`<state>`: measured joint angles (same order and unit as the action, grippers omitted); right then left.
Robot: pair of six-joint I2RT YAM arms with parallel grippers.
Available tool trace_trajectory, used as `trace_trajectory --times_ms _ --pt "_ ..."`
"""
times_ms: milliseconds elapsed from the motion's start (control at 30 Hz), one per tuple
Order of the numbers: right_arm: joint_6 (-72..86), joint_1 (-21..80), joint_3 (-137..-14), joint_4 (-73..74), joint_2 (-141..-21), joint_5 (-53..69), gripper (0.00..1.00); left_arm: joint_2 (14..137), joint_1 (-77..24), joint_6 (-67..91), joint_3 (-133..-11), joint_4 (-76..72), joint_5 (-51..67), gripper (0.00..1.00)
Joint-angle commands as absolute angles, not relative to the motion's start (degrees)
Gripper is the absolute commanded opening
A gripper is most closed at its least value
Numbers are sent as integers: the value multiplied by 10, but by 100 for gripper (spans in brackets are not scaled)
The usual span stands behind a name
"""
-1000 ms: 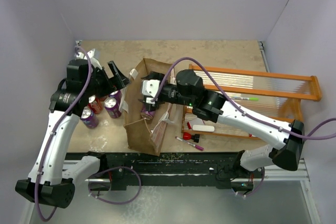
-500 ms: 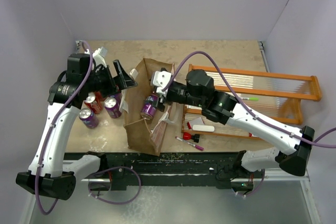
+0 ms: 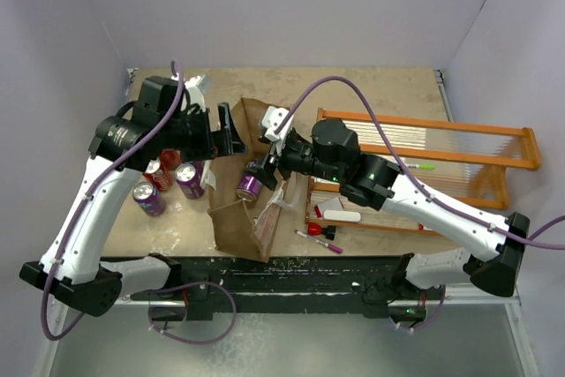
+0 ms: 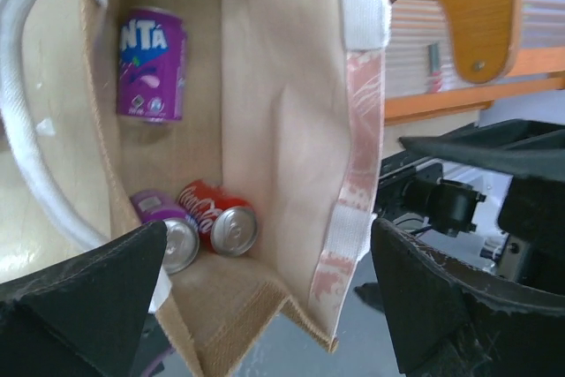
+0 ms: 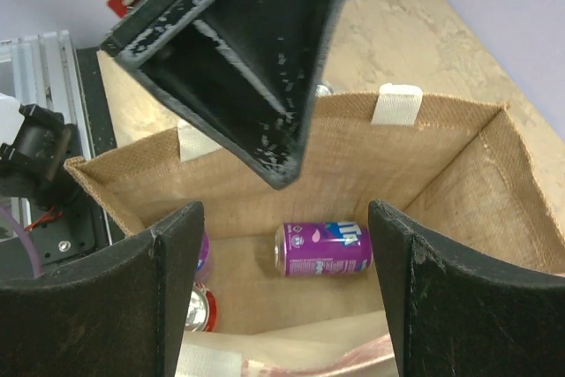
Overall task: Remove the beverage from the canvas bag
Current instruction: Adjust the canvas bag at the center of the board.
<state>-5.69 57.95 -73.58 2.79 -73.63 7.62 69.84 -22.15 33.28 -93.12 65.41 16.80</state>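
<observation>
The canvas bag (image 3: 234,227) stands open in the middle of the table. A purple Fanta can (image 3: 248,185) lies on its floor, also seen in the left wrist view (image 4: 152,64) and the right wrist view (image 5: 325,249). A red Coca-Cola can (image 4: 219,216) and another purple can (image 4: 166,227) lie in a bag corner. My left gripper (image 3: 231,134) is open and empty above the bag's far-left rim (image 4: 265,306). My right gripper (image 3: 267,162) is open and empty over the bag mouth, above the Fanta can (image 5: 287,289).
Five cans stand on the table left of the bag: two red ones (image 3: 159,174) and three purple ones (image 3: 188,180) (image 3: 146,198). An orange wooden rack (image 3: 424,147) stands to the right, with markers (image 3: 320,236) and a white piece (image 3: 342,215) beside it.
My left gripper has swung right, from beside the loose cans to over the bag's rim. My right gripper has moved slightly to the right. The Fanta can stays in the bag.
</observation>
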Motion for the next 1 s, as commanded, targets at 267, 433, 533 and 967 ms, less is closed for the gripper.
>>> trace_trajectory --times_ms 267,433,533,967 --pt "-71 581 -705 55 -690 140 72 555 -251 408 -833 727 155 99" --pt "-119 587 -718 84 -716 182 68 532 -251 388 -780 747 196 98" --pt "-137 588 -723 93 -732 196 66 532 -251 384 -763 739 212 96" --pt "-218 616 -722 131 -779 318 55 520 -251 374 -709 734 232 78"
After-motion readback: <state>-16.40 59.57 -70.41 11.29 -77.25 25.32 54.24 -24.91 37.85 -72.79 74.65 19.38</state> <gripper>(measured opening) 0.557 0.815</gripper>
